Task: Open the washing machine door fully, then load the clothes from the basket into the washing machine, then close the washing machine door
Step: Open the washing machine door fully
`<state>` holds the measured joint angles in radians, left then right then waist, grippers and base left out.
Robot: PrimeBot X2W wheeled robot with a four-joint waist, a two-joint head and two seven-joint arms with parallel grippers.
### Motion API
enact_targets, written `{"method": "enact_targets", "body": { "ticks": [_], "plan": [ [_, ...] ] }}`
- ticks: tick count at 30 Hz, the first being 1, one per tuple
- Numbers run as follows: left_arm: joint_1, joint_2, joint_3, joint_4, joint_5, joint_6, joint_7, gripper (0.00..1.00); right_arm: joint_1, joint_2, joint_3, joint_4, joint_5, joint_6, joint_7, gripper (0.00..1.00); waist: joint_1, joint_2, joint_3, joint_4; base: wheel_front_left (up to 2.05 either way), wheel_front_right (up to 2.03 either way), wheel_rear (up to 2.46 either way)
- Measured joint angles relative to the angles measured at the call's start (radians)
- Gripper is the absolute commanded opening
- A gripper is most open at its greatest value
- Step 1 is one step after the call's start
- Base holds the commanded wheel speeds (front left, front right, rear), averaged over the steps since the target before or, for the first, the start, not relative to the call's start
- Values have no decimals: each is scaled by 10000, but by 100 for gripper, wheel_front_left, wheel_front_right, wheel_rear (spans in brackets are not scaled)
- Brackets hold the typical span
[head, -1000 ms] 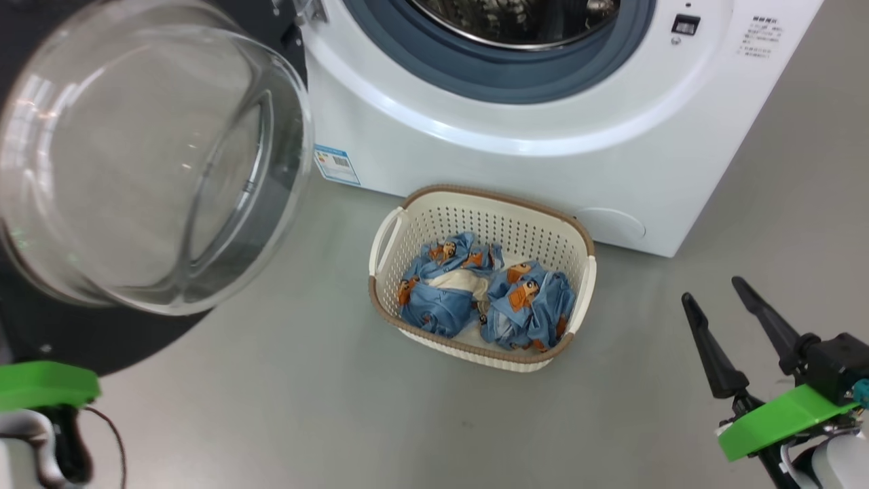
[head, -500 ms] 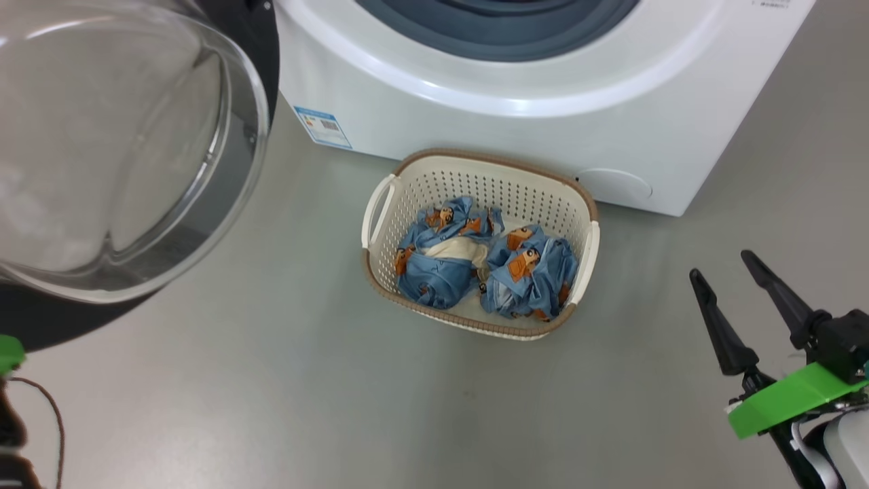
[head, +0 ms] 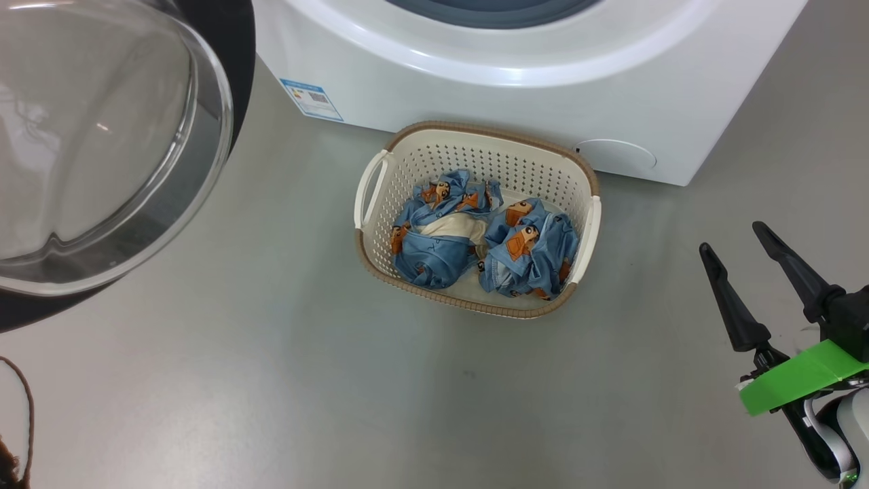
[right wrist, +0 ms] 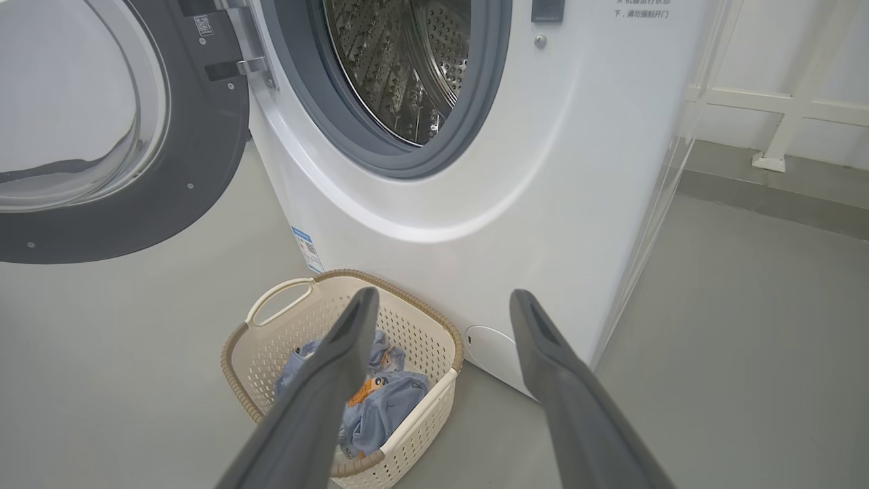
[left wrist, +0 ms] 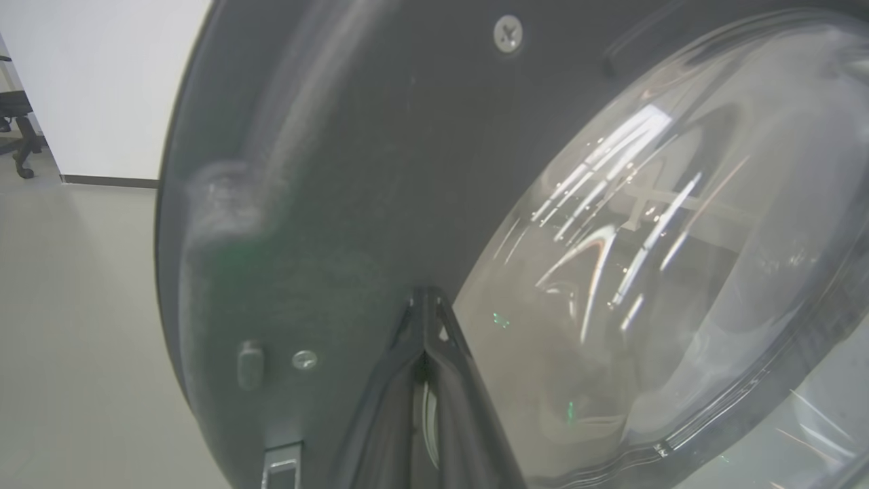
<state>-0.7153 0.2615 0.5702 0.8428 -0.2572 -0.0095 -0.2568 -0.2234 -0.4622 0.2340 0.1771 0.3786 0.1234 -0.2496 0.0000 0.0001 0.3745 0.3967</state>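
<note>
While door (head: 102, 136) gapes, basket (head: 516, 170) fronts machine (head: 475, 95); perhaps touching.

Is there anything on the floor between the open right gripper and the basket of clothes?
No. In the head view, the stretch from the right gripper to the basket is bare grey floor. The gripper hangs open, off to the basket's right.

"请勿强开门" on washing machine (right wrist: 543, 170)

You face the washing machine door (head: 102, 136), glossy clear glass in a dark, dull plastic rim; the washing machine (head: 475, 102) gleams smooth white around its perforated steel drum (right wrist: 400, 68). The basket (head: 475, 153), matt perforated cream plastic, holds the clothes (head: 434, 244), soft crumpled cloth.
</note>
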Motion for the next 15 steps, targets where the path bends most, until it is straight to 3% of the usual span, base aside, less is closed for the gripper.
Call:
{"method": "enact_targets", "body": {
  "ticks": [5, 15],
  "plan": [
    [-67, 15, 157, 94, 232, -90, 2, 0, -25, -15, 65, 54, 12, 0, 0, 100, 1, 0, -87, -20, 0, 0, 0],
    [293, -314, 290, -439, 702, -790, 2, 0, -59, 378, 38, 219, 46, 0, 0, 100, 0, 0, -776, 2, 0, 0, 0]
  ]
}}
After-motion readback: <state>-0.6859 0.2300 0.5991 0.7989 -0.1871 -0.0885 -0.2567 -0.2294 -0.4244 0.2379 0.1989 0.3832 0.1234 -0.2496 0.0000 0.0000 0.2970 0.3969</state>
